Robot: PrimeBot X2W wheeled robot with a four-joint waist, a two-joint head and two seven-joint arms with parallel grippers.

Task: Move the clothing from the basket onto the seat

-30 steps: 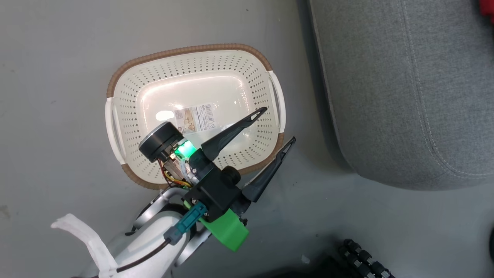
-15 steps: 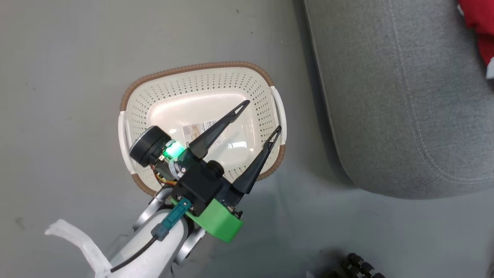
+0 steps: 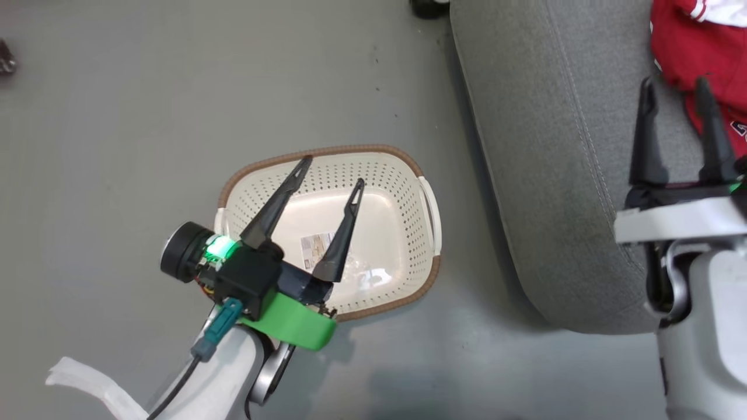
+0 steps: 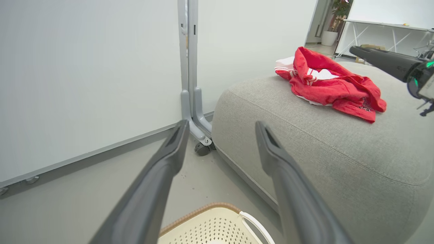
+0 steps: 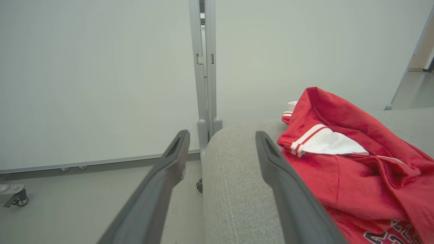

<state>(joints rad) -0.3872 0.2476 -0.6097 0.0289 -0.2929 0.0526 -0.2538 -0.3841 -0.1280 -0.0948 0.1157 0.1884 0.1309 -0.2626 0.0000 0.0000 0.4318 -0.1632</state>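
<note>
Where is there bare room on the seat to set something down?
Free: the seat from its left edge to the clothing; also the bottom of the basket, around its sticker. Crowded: the head view's right, where the clothing lies by the right gripper.

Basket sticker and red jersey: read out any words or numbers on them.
The label sticker on the bottom of the basket: print too small to read.
The dark lettering on the clothing: cut off at the picture's edge, not readable.
No other text.

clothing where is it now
The clothing lies on the grey seat, top right of the head view, next to the right gripper, well right of the basket.
</note>
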